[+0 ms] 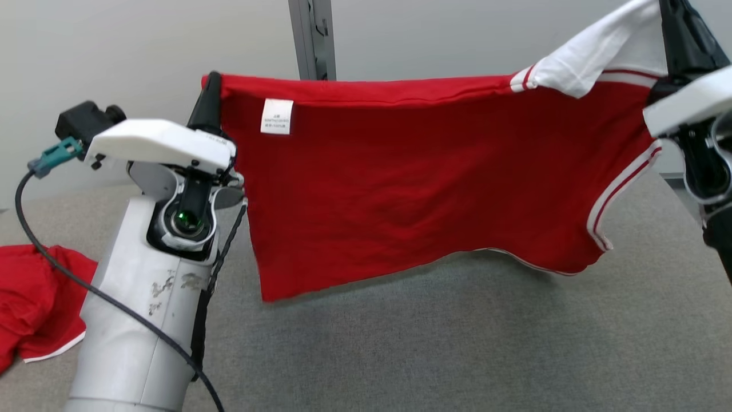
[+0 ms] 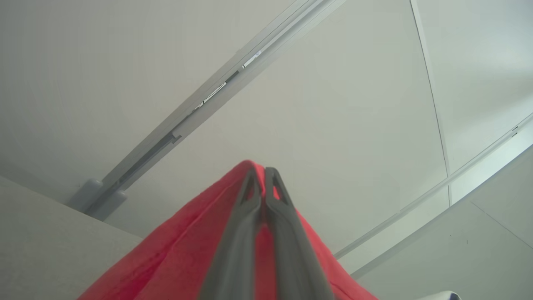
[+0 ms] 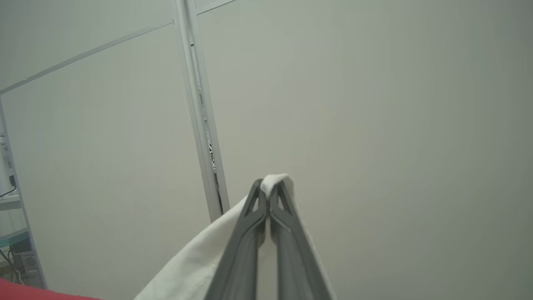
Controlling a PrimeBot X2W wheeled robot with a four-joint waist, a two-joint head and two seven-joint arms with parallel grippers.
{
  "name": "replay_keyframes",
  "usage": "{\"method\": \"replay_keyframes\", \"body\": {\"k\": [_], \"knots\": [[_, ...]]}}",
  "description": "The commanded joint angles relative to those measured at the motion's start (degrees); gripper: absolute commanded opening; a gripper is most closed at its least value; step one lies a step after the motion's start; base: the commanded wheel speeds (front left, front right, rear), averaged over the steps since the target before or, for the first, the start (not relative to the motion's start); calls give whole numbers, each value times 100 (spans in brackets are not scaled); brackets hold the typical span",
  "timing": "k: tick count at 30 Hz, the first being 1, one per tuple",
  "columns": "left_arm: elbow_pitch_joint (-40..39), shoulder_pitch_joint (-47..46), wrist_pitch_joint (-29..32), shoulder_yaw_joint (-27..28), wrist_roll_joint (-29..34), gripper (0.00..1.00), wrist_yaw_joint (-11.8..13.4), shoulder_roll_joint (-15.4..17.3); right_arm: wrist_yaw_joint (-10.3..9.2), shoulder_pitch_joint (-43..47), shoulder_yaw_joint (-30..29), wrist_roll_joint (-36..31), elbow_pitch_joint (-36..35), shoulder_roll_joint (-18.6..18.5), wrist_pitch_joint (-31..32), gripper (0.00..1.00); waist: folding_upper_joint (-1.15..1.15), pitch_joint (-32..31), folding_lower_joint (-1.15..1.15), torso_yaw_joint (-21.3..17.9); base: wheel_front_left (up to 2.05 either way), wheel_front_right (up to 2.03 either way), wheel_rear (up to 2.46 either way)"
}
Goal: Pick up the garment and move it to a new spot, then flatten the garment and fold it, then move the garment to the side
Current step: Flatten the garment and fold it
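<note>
- Hanging stretched between both arms, the garment [image 1: 400, 183] was red and held up in the air above the grey counter [image 1: 457, 343], its lower edge hanging free.
- Robot's left gripper [image 2: 261, 171] was closed, pinching the garment's red top corner, fingers pointing up.
- Robot's right gripper [image 3: 270, 183] was closed too, clamped on the white sleeve [image 1: 595, 51] at the other top corner.
- Top edge ran nearly taut between the 2 grips.
- White label [image 1: 277, 116] sat just under that edge, near the left gripper.
- White-and-red striped trim showed along the garment's right side.
- 2nd red cloth [image 1: 34, 309] lay crumpled on the counter at far left, well apart from the held one.
- Grey post [image 1: 313, 34] stood against the wall behind.
</note>
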Motion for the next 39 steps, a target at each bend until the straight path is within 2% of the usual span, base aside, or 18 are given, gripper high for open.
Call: {"method": "replay_keyframes", "body": {"k": [1,3,4,8,9,10,11,14,15,16,21,24,30,34,39], "knots": [[2,-444,-77,-154,222,0,255,47,3,-729,131,-100,447,85,177,0,0,398,0,74,0,0,0],[68,-739,-19,-217,311,0,337,132,3,-1178,178,-81,641,98,251,0,0,685,0,85,0,0,0],[70,-1211,71,-253,422,0,429,220,3,-1816,270,-226,807,94,301,0,0,1160,0,60,0,0,0],[199,-2248,125,-357,670,0,517,333,3,-3127,390,-390,1276,174,330,0,0,2171,0,93,0,0,0],[364,-2885,9,-414,831,0,500,338,5,-3821,540,-551,1350,231,91,0,0,2629,0,141,0,0,0],[481,-3220,-109,-437,929,0,438,344,5,-4138,535,-615,1435,201,-86,0,0,2833,0,170,0,0,0],[481,-3220,-109,-437,929,0,438,344,5,-4138,535,-615,1435,201,-86,0,0,2833,0,170,0,0,0],[955,-4046,-668,-389,1049,0,283,236,2,-4863,409,-1003,1761,245,-383,0,0,3271,0,245,0,0,0],[1089,-4318,-893,-340,1024,0,215,194,2,-5141,250,-1195,1722,232,-413,0,0,3395,0,275,0,0,0],[1337,-4793,-1322,-331,1082,0,63,122,2,-5462,-324,-1614,1347,241,-420,0,0,3626,0,331,0,0,0],[1937,-5299,-1697,-285,1094,0,-324,31,2,-5017,-1555,-2619,148,662,-407,0,0,3937,0,366,0,0,0],[2120,-5328,-1724,-344,1248,0,-532,17,1,-4392,-1947,-2778,-373,974,-406,0,0,4095,0,353,0,0,0],[2439,-4786,-1730,-407,1311,0,-651,18,3,-3442,-2189,-2604,-121,1289,-408,0,0,4299,0,323,0,0,0],[2877,-4339,-1731,-572,1407,0,-702,22,3,-2898,-2024,-2397,279,1321,-409,0,0,4286,0,311,0,0,0],[3367,-3857,-1732,-762,1294,0,-881,18,3,-2183,-1894,-1774,593,1370,-409,0,0,4037,0,326,0,0,0]]}}
